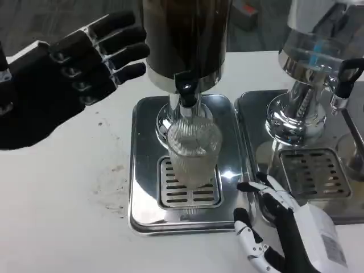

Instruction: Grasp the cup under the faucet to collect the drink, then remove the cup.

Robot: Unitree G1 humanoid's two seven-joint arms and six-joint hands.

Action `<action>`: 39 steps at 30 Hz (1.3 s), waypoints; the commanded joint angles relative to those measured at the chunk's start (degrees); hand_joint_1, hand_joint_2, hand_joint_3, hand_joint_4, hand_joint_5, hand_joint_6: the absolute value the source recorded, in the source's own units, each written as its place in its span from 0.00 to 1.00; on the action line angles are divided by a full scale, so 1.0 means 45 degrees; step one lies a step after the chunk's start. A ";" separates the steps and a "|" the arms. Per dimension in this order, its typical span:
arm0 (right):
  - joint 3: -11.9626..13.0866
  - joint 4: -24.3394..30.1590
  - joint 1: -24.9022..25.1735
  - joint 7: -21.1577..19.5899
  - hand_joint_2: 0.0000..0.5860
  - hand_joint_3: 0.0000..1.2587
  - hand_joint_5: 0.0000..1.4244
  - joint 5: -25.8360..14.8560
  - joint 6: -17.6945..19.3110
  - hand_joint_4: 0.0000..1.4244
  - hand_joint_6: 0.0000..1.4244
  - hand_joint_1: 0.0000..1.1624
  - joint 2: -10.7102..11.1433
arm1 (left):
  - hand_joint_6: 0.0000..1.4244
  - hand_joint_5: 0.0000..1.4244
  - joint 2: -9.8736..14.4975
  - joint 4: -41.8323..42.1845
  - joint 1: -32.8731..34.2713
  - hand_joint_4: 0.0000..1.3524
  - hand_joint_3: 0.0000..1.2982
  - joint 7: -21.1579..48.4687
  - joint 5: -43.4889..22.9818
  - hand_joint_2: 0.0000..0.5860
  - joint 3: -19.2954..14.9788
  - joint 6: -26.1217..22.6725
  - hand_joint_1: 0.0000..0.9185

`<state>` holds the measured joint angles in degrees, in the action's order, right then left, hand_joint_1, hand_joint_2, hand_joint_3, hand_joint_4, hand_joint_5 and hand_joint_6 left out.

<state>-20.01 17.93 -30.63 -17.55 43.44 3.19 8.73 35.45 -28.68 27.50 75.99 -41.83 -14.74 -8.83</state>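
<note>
Right hand at five o'clock, fingers spread, holding nothing, near the ribbed clear cup under the faucet. Left hand at ten o'clock, fingers extended, empty. No legible writing.

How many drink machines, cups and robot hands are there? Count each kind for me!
Drink dispensers: 2, the dark one in the middle and the clear one at the right.
Cups: 1, a ribbed clear cup on the grille under the middle faucet.
Robot hands: 2, the left hand and the right hand, both holding nothing.
Total: 5
</note>
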 commanded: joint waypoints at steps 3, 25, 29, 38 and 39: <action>-0.0024 -0.0121 -0.0047 -0.0252 0.77 0.25 0.10 -0.0032 0.0093 0.08 0.23 0.21 -0.0148 | 0.01 0.03 -0.0301 -0.0551 0.0658 0.00 0.11 0.0373 0.0752 0.07 0.0217 -0.0113 0.00; -0.0227 -0.0334 -0.0212 -0.0503 0.77 0.24 0.10 -0.0148 0.0063 0.08 0.23 0.21 -0.0594 | 0.03 0.04 -0.1252 -0.1138 0.1473 0.00 0.11 0.0253 0.2201 0.07 0.0626 0.0479 0.00; -0.0268 -0.0385 -0.0233 -0.0551 0.77 0.24 0.10 -0.0142 0.0088 0.08 0.23 0.21 -0.0652 | 0.03 0.03 -0.1417 -0.1181 0.1515 0.00 0.11 0.0103 0.2501 0.07 0.0753 0.0850 0.00; -0.0286 -0.0403 -0.0327 -0.0624 0.77 0.24 0.10 -0.0154 0.0083 0.08 0.23 0.21 -0.0701 | 0.02 0.03 -0.1681 -0.1355 0.1623 0.00 0.11 -0.0094 0.2974 0.07 0.0811 0.1406 0.00; -0.0289 -0.0408 -0.0339 -0.0627 0.77 0.24 0.10 -0.0161 0.0079 0.08 0.23 0.21 -0.0710 | 0.02 0.03 -0.1707 -0.1384 0.1637 0.00 0.11 -0.0097 0.3010 0.07 0.0801 0.1443 0.00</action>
<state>-21.22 16.22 -31.74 -19.42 43.18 3.19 5.83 28.30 -34.18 33.80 75.76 -28.97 -11.66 -3.17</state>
